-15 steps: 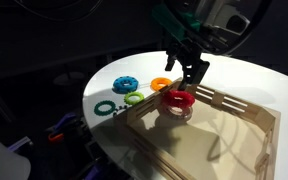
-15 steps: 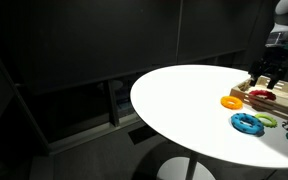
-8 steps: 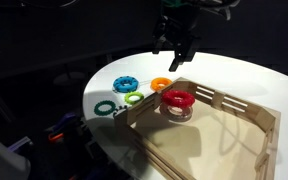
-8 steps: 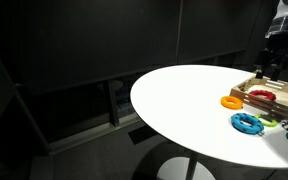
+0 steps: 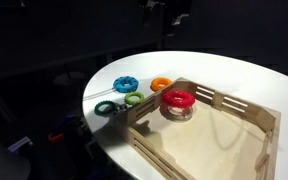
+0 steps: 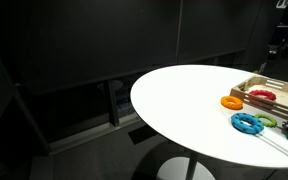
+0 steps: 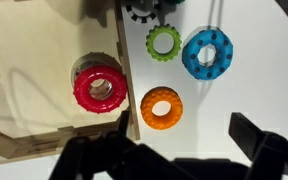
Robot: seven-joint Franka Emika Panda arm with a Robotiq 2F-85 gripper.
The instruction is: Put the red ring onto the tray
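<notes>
The red ring (image 5: 177, 100) lies inside the plywood tray (image 5: 227, 100), near the corner closest to the other rings. It also shows in the other exterior view (image 6: 262, 96) and in the wrist view (image 7: 99, 88), where it rests on a clear ring in the tray. My gripper (image 7: 174, 160) is open and empty, high above the table. It is barely visible at the top edge of an exterior view (image 5: 172, 10) and at the right edge of the other (image 6: 280, 40).
Outside the tray on the round white table (image 5: 244, 72) lie an orange ring (image 7: 161, 108), a blue ring (image 7: 207, 53), a light green ring (image 7: 164, 41) and a dark green ring (image 5: 106, 107). The table edge is close to the rings.
My gripper has risen up and a little to the side from just above the red ring to high above the table. The red ring stays in the tray.
</notes>
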